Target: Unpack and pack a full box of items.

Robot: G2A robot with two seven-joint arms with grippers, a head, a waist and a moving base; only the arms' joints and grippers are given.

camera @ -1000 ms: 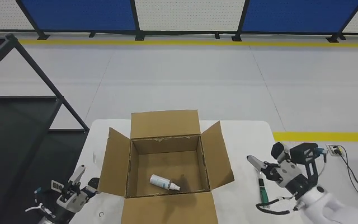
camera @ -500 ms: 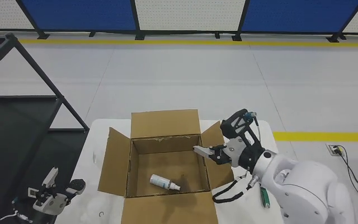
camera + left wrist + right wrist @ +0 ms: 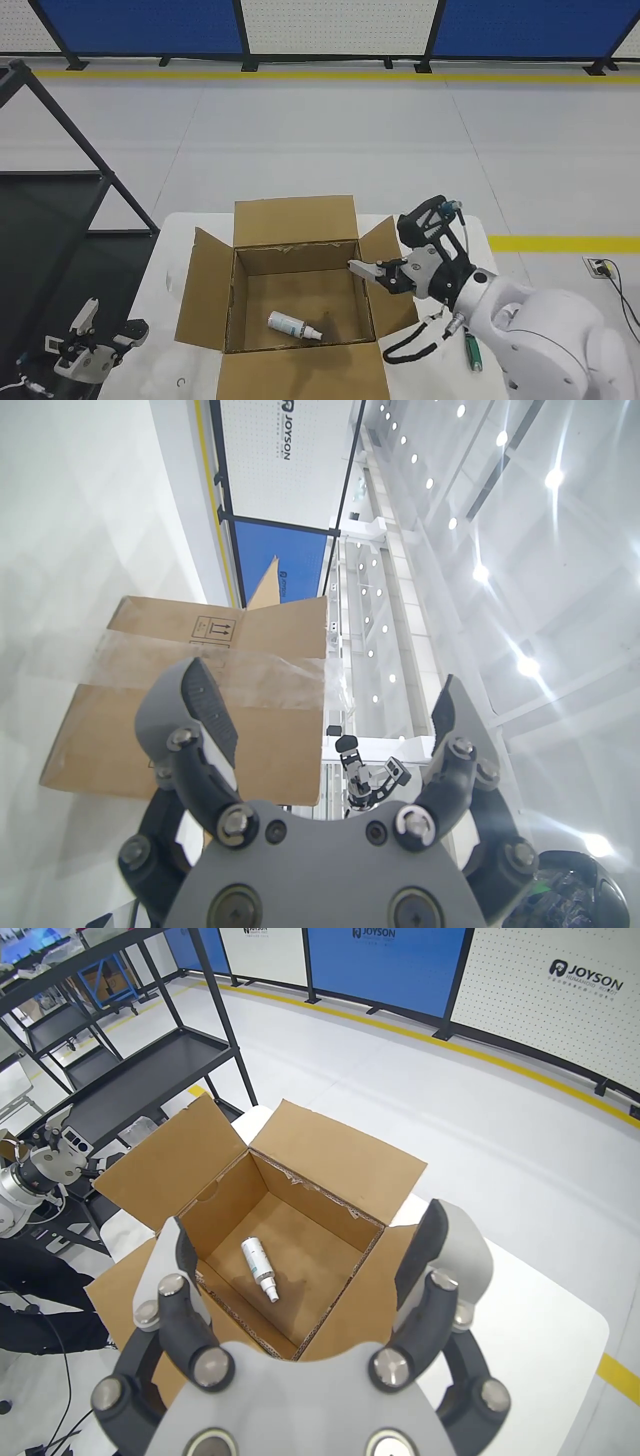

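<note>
We are looking down at a brown cardboard box (image 3: 295,220) that is standing on the white table (image 3: 165,285) with all four flaps folded outward. A small white spray bottle (image 3: 293,325) is lying on its side on the box floor, toward the near wall, with its nozzle pointing to our right. In the right wrist view the same bottle (image 3: 259,1265) is resting alone on the bare cardboard bottom of the box (image 3: 340,1153).

Our right gripper (image 3: 362,270) is hovering above the box's right-hand rim, where the right flap is bending away, and it is pointing in over the opening. Its jaws are standing wide apart and are gripping nothing; the right wrist view is showing this gripper (image 3: 304,1223) with the open box between its two dark pads.

Our left gripper (image 3: 108,325) is hanging off the table's near left corner, well apart from the bottle. Its jaws are also spread wide and are carrying nothing. In the left wrist view this gripper (image 3: 321,675) is facing the taped outer wall of the box (image 3: 100,740) from low down.

A slim green pen-like thing (image 3: 471,352) is lying on the table to the right of the box, just beside our right arm. A black metal shelving rack (image 3: 60,130) is standing on the floor to the left of the table.
</note>
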